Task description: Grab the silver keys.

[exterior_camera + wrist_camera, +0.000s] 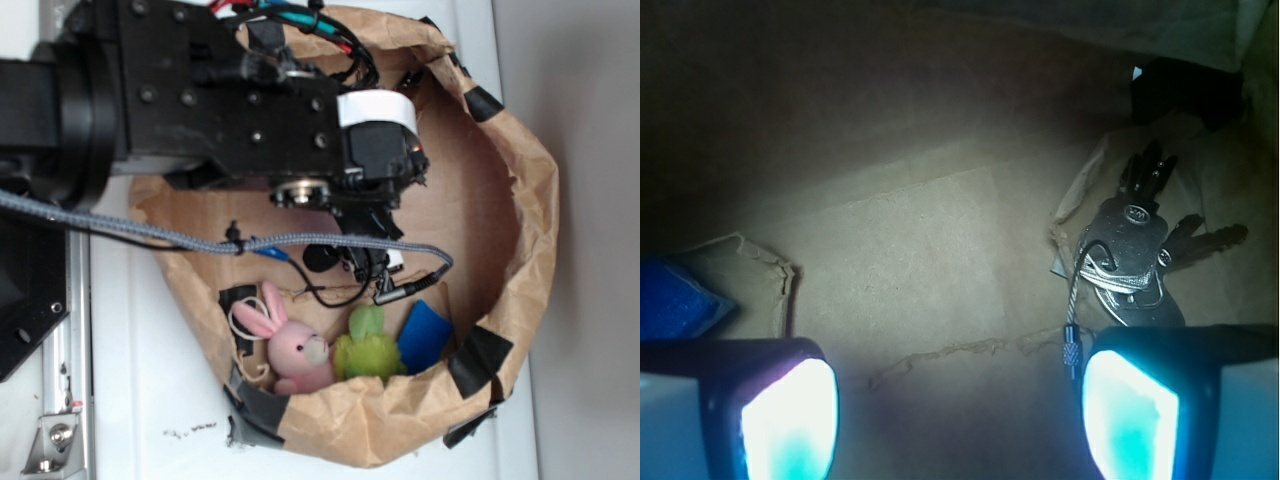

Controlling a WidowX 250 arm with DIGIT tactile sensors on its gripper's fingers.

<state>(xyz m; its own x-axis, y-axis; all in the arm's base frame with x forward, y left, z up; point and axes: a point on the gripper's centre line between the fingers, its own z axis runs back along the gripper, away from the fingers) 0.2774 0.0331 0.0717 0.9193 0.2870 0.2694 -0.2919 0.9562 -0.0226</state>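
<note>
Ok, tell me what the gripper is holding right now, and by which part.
Nothing. The gripper is open, with bare brown paper between its jaws. The bunch of shiny silver metal keys lies on the bag floor beside one jaw, ungrasped.

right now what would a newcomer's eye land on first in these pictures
In the exterior view, the big black robot arm fills the top of a brown paper bag, with a pink bunny, a green toy and a blue thing low inside. In the wrist view, silver keys lie just beyond one finger of the open gripper.
</note>
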